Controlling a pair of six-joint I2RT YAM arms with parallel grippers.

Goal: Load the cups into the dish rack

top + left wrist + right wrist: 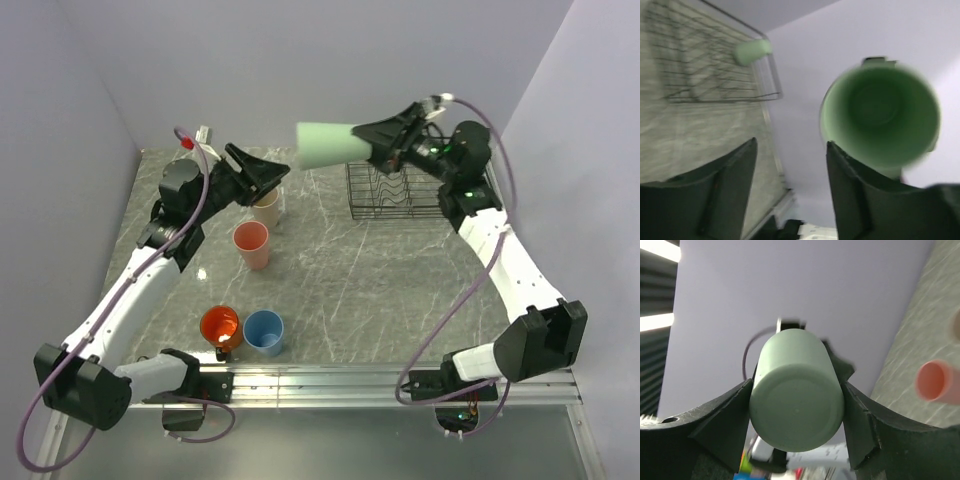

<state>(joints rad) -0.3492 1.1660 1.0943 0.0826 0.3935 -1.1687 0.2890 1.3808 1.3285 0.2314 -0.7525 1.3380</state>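
Note:
My right gripper is shut on a pale green cup and holds it on its side, high above the table, left of the dish rack. In the right wrist view the cup's base sits between the fingers. My left gripper is open and empty above the beige cup; the held cup's mouth faces it. A second pale green cup lies at the rack's far end. The salmon cup, orange mug and blue cup stand on the table.
The marble table top is walled on the left, back and right. A metal rail runs along the near edge by the arm bases. The salmon cup also shows in the right wrist view.

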